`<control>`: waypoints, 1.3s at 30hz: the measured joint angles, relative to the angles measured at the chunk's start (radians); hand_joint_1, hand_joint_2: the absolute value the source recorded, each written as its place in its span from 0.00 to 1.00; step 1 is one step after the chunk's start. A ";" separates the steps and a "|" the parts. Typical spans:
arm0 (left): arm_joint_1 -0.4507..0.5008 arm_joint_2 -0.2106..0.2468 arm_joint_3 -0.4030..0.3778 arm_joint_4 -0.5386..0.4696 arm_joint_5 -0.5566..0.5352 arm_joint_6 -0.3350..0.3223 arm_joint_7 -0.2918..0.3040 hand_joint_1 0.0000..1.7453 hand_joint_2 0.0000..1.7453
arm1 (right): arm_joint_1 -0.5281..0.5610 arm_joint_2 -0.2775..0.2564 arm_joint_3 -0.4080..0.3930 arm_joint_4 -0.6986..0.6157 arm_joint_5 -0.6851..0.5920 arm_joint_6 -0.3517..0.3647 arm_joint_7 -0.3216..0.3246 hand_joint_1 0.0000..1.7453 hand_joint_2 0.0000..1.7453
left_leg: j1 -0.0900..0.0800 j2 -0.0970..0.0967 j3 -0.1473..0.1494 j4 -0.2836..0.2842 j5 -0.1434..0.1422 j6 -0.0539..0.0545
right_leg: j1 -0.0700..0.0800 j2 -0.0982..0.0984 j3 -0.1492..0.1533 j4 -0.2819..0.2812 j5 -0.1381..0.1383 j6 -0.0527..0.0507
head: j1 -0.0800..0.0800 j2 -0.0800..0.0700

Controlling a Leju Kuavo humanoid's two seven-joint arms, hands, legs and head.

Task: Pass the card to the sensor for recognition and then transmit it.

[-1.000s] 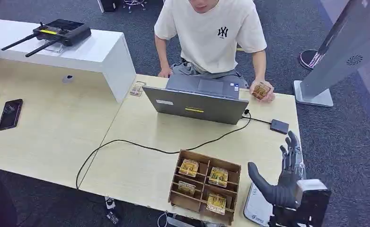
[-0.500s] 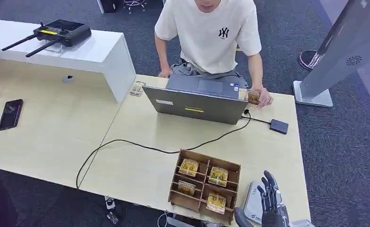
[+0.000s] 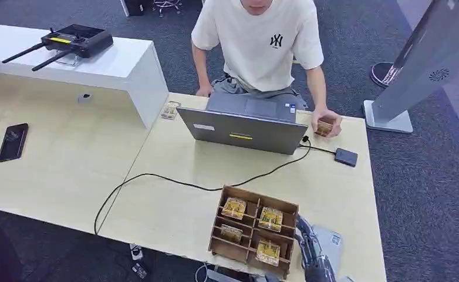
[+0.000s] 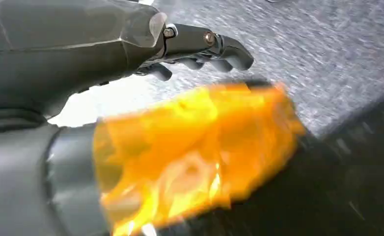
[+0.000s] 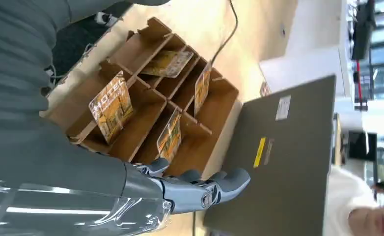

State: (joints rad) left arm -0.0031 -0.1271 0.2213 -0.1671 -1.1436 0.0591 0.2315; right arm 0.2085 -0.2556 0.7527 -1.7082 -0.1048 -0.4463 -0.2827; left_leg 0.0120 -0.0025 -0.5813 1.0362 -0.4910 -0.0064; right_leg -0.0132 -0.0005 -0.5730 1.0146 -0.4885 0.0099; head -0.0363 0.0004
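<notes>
Card (image 3: 324, 127) behind laptop (image 3: 242, 131), in person's hand (image 3: 328, 121)

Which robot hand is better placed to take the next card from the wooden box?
Right. The right robot hand sits beside the wooden box, cards just past its fingers; the left robot hand hangs over carpet.

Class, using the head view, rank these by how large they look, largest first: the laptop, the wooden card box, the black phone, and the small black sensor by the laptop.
1. Laptop
2. Card box, somewhat smaller, though nearer the camera
3. Phone
4. Sensor, smallest
</notes>
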 joint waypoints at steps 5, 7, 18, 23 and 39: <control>0.022 0.087 0.029 0.000 0.005 -0.011 -0.023 0.00 0.00 | -0.017 -0.011 0.032 0.023 0.158 -0.077 0.022 1.00 1.00 | 0.000 -0.001 0.001 -0.001 0.001 -0.002 | 0.000 0.000 -0.001 0.001 0.000 -0.001 | -0.002 0.000; 0.029 0.092 0.032 0.000 0.002 -0.008 -0.023 0.00 0.00 | -0.022 -0.012 0.045 0.030 0.226 -0.112 0.034 1.00 1.00 | 0.000 -0.002 0.000 -0.001 0.002 -0.003 | 0.001 -0.001 -0.001 0.001 -0.001 -0.001 | 0.000 0.000; 0.033 0.094 0.036 0.000 -0.020 0.003 -0.024 0.00 0.00 | -0.040 -0.013 0.095 0.061 0.485 -0.233 0.105 1.00 1.00 | -0.001 -0.002 0.000 0.000 0.001 -0.002 | 0.000 -0.001 0.000 0.000 0.000 -0.001 | -0.001 0.000; 0.033 0.092 0.035 0.000 -0.027 0.004 -0.025 0.00 0.00 | -0.049 -0.019 0.099 0.064 0.640 -0.245 0.182 0.33 1.00 | -0.001 -0.002 0.001 0.000 0.001 -0.002 | 0.000 0.000 0.000 0.000 0.000 -0.001 | -0.001 0.000; 0.019 0.092 0.036 0.000 -0.020 -0.011 -0.011 0.00 0.00 | -0.039 0.002 0.050 0.100 1.151 -0.257 0.330 0.38 1.00 | -0.001 -0.002 0.001 0.000 0.001 -0.002 | 0.000 0.000 0.000 0.000 0.000 -0.001 | -0.002 0.000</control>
State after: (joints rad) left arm 0.0163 -0.0351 0.2575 -0.1671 -1.1635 0.0477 0.2201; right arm 0.1690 -0.2533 0.8026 -1.6083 1.0460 -0.7031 0.0473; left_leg 0.0112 -0.0041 -0.5804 1.0359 -0.4896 -0.0087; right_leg -0.0134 -0.0006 -0.5734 1.0145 -0.4886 0.0092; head -0.0378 0.0004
